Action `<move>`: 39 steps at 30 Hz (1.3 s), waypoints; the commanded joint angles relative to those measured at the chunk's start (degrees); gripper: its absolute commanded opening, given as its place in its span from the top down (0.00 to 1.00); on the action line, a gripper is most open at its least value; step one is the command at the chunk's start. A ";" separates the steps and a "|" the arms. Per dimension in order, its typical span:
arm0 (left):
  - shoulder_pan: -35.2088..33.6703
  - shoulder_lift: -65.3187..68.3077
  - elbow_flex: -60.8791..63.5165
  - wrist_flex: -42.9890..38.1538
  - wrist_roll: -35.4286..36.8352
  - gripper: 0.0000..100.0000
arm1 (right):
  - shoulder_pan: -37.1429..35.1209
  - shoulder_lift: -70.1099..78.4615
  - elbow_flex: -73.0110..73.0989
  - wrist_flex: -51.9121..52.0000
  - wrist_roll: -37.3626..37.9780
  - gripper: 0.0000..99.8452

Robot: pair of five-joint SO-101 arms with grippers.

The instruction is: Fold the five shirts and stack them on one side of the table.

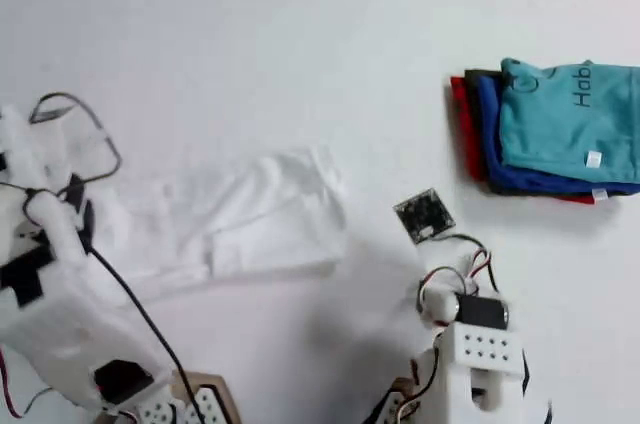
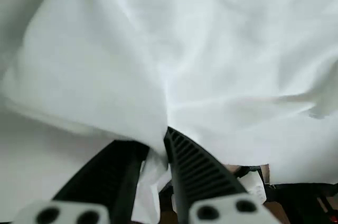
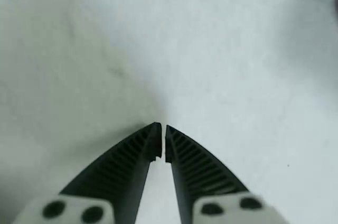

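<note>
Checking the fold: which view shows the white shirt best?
High view: most of the white shirt spread on the table. Left wrist view: a close patch pinched in the left gripper. Right wrist view: table surface.

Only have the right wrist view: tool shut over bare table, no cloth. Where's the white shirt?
Observer: The white shirt lies rumpled on the left side of the table, seen in the high view.
Operator: Anything holding it?
Observer: Yes, the left tool is shut on a fold of it.
Operator: And the stack?
Observer: The stack sits at the table's right edge, teal on top, then blue, a dark one and red.
</note>
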 commanded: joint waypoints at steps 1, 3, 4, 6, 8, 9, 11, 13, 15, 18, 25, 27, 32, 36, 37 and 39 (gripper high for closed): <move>6.68 -13.98 5.05 1.58 0.35 0.97 | 0.84 -4.00 1.32 -1.45 0.09 0.98; 11.34 -19.69 7.52 1.58 0.35 0.97 | 0.84 -6.02 1.93 -0.22 0.09 0.98; 13.71 -22.15 8.31 1.58 0.35 0.97 | 0.84 -6.99 2.02 0.75 0.09 0.98; 18.99 -25.93 8.92 1.49 1.05 0.97 | 0.84 -8.84 2.73 1.71 0.09 0.98; 24.35 -28.31 8.75 1.49 4.57 0.97 | 0.84 -10.77 3.25 2.07 0.09 0.98; 27.25 -29.10 8.75 1.49 6.15 0.97 | 0.84 -11.65 3.25 2.95 0.09 0.98; 33.23 -29.54 8.75 1.49 8.79 0.97 | 0.84 -13.32 3.87 3.74 0.09 0.98; 38.51 -29.54 8.75 1.23 10.90 0.97 | 0.84 -15.08 4.40 4.09 0.09 0.98; 42.73 -29.54 8.75 0.00 11.87 0.97 | 0.84 -16.75 4.57 5.41 0.09 0.98; 46.86 -29.45 8.75 -2.02 12.31 0.97 | 0.84 -18.86 5.36 6.02 0.09 0.98; 50.81 -29.36 8.75 -10.37 12.31 0.97 | 0.84 -22.64 6.15 7.96 0.09 0.98; 52.75 -29.36 8.75 -12.57 12.31 0.97 | 0.84 -23.25 6.24 8.57 0.09 0.98; 58.02 -29.27 8.84 -15.91 12.40 0.97 | 0.84 -24.22 6.33 9.27 0.09 0.98; 60.13 -26.29 8.75 -18.73 12.48 0.97 | 0.84 -24.22 6.33 9.45 0.09 0.98; 60.13 -24.79 8.75 -18.99 12.48 0.97 | 0.84 -24.22 6.33 9.45 0.09 0.98; 60.13 -21.80 8.40 -19.96 12.40 0.97 | 0.84 -24.22 6.33 9.45 0.09 0.98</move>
